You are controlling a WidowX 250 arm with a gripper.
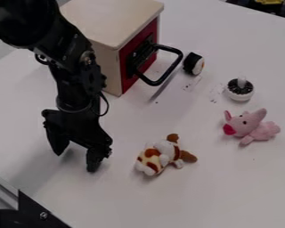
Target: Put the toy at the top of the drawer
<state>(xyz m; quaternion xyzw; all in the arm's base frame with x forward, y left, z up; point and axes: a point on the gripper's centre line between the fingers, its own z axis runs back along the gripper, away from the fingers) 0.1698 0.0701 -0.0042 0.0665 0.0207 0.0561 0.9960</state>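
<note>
Two plush toys on the white table (219,191); can't tell which is the one meant. Spotted plush toy (151,161), white with brown patches, lies near the middle, just right of the claw and apart from it, from where I stand. Long axis slants lower left to upper right, brown ends out to the right; can't tell which way it faces. Pink pig plush (247,123) is farther right, on the table too, red snout pointing left, body trailing right, long axis near sideways. One gripper (75,161), hanging at left over the table, two fingers spread well apart, nothing between them. One cream-topped box (112,20) behind, with one red drawer front (126,76) and one black loop handle (171,72) sticking out toward the right. One black-wrapped roll (193,63) with a white end, right of the handle. One round white piece (239,90), speckled black top, white knob, between roll and pig. Few dark crumbs near both.
</note>
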